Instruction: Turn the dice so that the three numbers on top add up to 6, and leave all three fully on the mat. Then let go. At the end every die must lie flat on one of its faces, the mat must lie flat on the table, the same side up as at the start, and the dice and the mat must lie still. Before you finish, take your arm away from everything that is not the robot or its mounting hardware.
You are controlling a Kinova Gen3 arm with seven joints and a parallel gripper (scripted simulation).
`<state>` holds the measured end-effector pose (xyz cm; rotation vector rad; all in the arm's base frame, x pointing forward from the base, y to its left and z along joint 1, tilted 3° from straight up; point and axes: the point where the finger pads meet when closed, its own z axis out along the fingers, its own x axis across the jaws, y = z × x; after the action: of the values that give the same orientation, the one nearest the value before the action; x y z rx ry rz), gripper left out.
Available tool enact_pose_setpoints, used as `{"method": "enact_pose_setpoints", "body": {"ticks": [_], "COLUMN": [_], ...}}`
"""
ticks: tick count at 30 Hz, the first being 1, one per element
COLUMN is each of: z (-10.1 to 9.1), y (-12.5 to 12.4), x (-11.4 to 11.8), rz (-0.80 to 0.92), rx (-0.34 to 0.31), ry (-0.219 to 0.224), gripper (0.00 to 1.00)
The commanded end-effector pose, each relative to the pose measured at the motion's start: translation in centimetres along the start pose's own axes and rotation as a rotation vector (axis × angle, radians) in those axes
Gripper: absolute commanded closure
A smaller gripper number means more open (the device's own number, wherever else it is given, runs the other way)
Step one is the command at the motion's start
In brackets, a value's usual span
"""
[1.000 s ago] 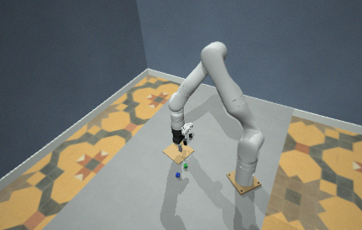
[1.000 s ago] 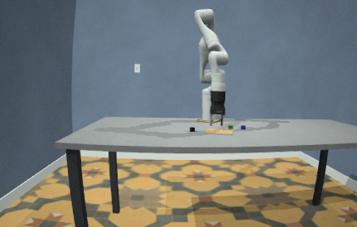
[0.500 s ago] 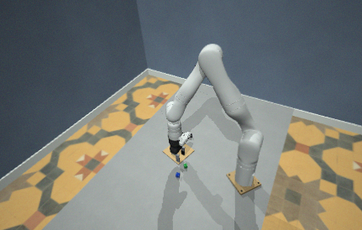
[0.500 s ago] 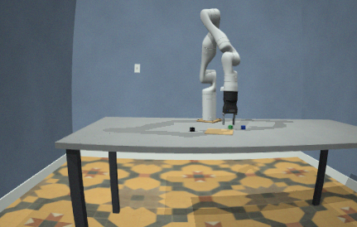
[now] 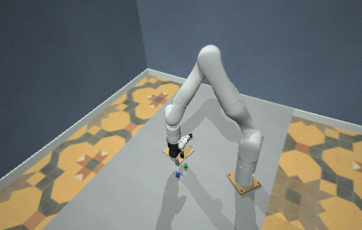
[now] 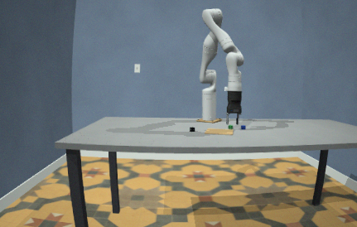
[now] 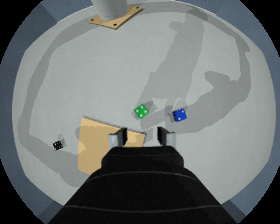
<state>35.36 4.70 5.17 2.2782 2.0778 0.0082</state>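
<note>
The green die [image 5: 186, 165] [image 6: 230, 127] [image 7: 141, 111] lies on the table just off the mat's edge, several white pips on top. The blue die [image 5: 177, 175] [image 6: 243, 127] [image 7: 179, 115] lies beside it, off the mat; its top number is hard to read. The black die [image 5: 191, 135] [image 6: 192, 129] [image 7: 58, 145] lies off the mat's other side, its pips too small to count. The tan mat [image 5: 190, 149] [image 6: 217, 132] [image 7: 93, 150] lies flat. My gripper [image 5: 180, 159] [image 6: 232, 123] [image 7: 142, 133] is open and empty, pointing down above the table near the mat's edge and the green die.
The arm's base plate [image 5: 242, 190] [image 6: 209, 121] [image 7: 115, 25] is fixed to the grey table [image 5: 115, 185] [image 6: 142, 141] [image 7: 106, 70], away from the dice. Arm shadows fall across the table around the green and blue dice.
</note>
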Motion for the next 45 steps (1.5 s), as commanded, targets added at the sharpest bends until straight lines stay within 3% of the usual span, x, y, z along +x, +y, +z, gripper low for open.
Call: {"method": "enact_pose_setpoints", "body": {"ticks": [1, 37, 45], "z": [0.0, 0.0, 0.0], "y": [0.0, 0.0, 0.2], "x": [0.1, 0.1, 1.1], "rz": [-0.002, -0.002, -0.002], "rx": [-0.002, -0.002, -0.002], "ry": [0.000, 0.000, 0.000], "gripper": [0.00, 0.00, 0.00]}}
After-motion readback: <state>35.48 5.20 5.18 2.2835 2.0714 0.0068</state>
